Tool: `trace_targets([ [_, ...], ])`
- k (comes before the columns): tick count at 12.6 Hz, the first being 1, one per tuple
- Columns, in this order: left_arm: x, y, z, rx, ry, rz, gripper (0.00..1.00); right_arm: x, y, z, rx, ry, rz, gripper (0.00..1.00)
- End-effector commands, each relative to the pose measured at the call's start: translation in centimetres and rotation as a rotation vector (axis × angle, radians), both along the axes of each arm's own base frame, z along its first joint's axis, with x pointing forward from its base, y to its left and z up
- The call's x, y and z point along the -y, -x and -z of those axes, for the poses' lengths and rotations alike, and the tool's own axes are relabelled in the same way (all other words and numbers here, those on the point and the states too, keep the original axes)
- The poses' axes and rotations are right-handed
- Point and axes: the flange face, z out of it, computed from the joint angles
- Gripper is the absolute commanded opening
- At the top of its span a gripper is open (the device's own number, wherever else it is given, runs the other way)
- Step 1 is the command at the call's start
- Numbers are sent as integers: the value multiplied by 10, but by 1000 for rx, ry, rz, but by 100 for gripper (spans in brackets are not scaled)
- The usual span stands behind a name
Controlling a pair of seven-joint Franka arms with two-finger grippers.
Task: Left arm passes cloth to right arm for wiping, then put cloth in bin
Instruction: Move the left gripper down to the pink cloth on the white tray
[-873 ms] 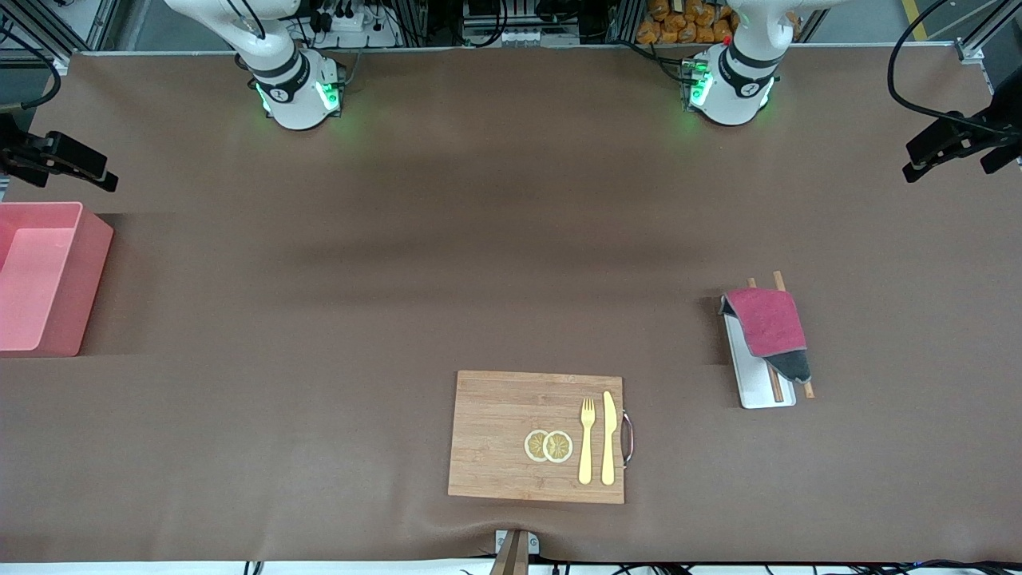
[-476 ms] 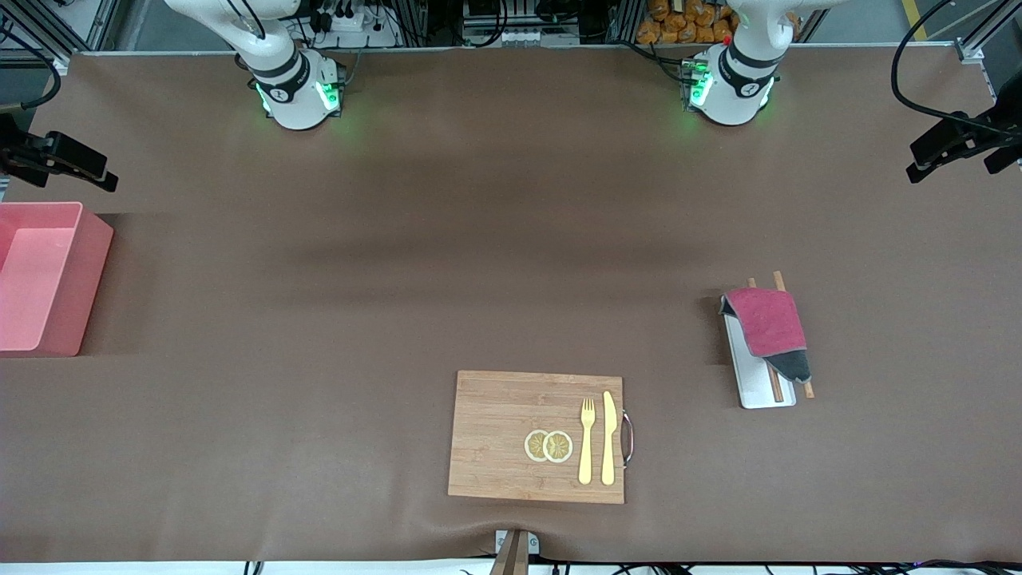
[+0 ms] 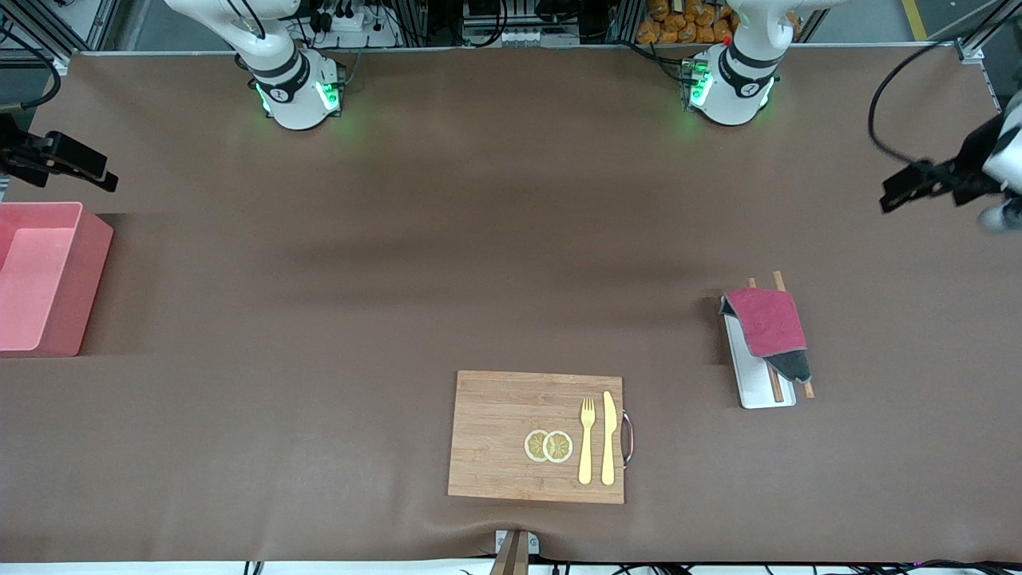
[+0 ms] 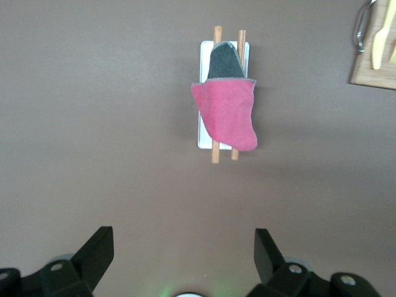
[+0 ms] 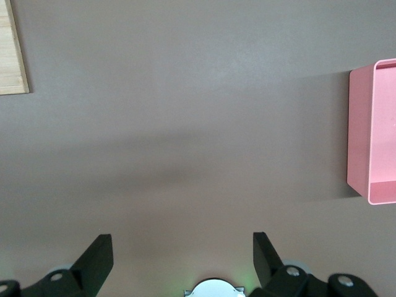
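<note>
The magenta cloth (image 3: pixel 765 322), one dark grey corner folded out, lies draped over a small white tray (image 3: pixel 757 393) and two wooden chopsticks (image 3: pixel 773 386) toward the left arm's end of the table. It also shows in the left wrist view (image 4: pixel 226 112). My left gripper (image 3: pixel 910 185) is open and empty, up over bare table at that end, apart from the cloth; its jaws (image 4: pixel 184 247) stand wide. My right gripper (image 3: pixel 80 166) is open and empty (image 5: pixel 182 250), waiting above the table beside the pink bin (image 3: pixel 40 275), which also shows in the right wrist view (image 5: pixel 371 130).
A wooden cutting board (image 3: pixel 511 435) lies near the front edge of the table, with two lemon slices (image 3: pixel 548 446), a yellow fork (image 3: pixel 587 439) and a yellow knife (image 3: pixel 608 438) on it. The board's corner shows in the right wrist view (image 5: pixel 12 49). Brown mat covers the table.
My left gripper has swung in from the table's end toward the middle and slightly toward the cloth. The right arm, cloth and bin have not moved.
</note>
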Motion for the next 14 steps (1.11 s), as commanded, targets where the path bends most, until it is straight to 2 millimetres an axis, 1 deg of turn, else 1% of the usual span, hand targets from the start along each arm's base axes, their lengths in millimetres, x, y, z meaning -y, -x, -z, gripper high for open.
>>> trace_targets([
  [1,-1,-14,73,17,9,2,100,-3,0,-3,4,12,11,100],
  [3,-9,-27,132,43,14,0,100,-3,-1,-2,3,12,10,100],
  [4,-8,-36,159,33,20,3,100,-4,-1,-1,1,10,10,100],
  [5,-5,-42,173,31,24,7,100,-4,-1,-1,1,10,8,100],
  [7,-10,-48,197,14,28,-1,88,-10,-5,5,-11,8,-3,100],
  [8,-9,-50,211,-1,30,0,81,-15,-6,7,-16,8,-12,100],
  [9,-9,-53,222,1,32,0,76,-19,-9,11,-23,8,-20,100],
  [10,-8,-55,232,-5,33,-8,72,-23,-10,14,-28,8,-26,100],
  [11,-5,-57,239,-7,33,-14,66,-26,-12,17,-34,8,-32,100],
  [13,2,-60,245,1,38,-15,64,-32,-14,21,-42,10,-43,100],
  [14,3,-61,251,6,55,-35,61,-32,-14,21,-42,11,-47,100],
])
